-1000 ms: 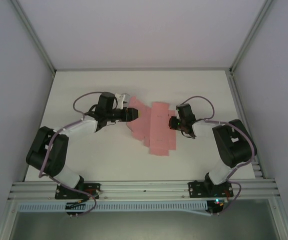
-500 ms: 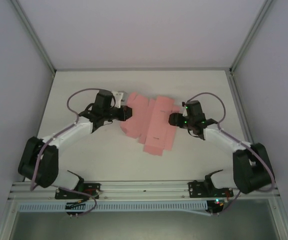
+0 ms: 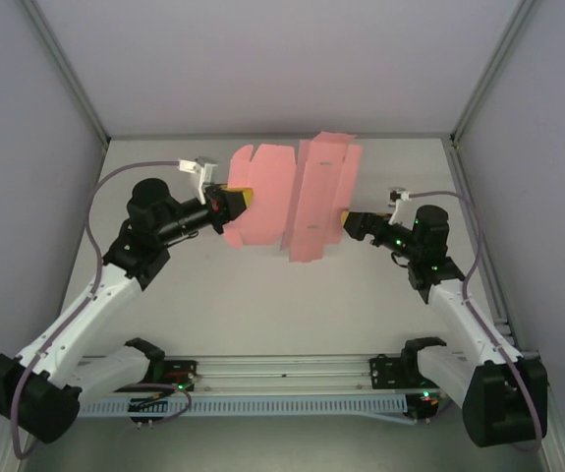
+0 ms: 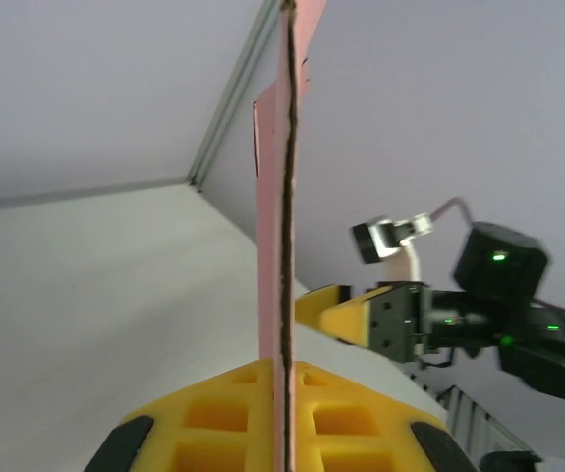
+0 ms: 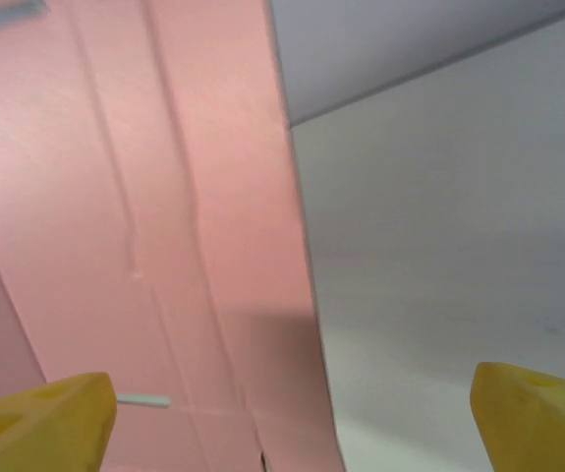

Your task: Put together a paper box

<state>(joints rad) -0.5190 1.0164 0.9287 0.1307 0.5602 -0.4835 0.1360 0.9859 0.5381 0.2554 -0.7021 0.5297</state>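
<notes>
Left pincer (image 3: 235,200): closed on the left edge of the pink die-cut card sheet (image 3: 287,202), the paper box in its unassembled state. From the left wrist, card seen edge-on, pinched between yellow ribbed finger pads (image 4: 213,413). Holds that sheet aloft above the white bench (image 3: 262,315), with panels and tabbed flaps flat and unfolded and crease lines running the length of the card.

Right pincer (image 3: 347,222): wide open, yellow fingertips (image 5: 36,423) well apart, gripping nothing. Sits at the sheet's right edge; contact with the card not discernible. From the right wrist, pink panel across the left half of the gap and bare bench across the right.

Step in hand, as judged: presenting the flat blank in mid-air between the two arms, ahead of the first fold. No wall raised, no tab tucked, so assembly barely begun.

Next move, as judged: calls for closing the right pincer on the free right-hand panel beside a crease, then turning that panel against the left-hand hold to start a fold. Needs a light, square bite, thin card being liable to buckle or to slip from a single-edge grip.
</notes>
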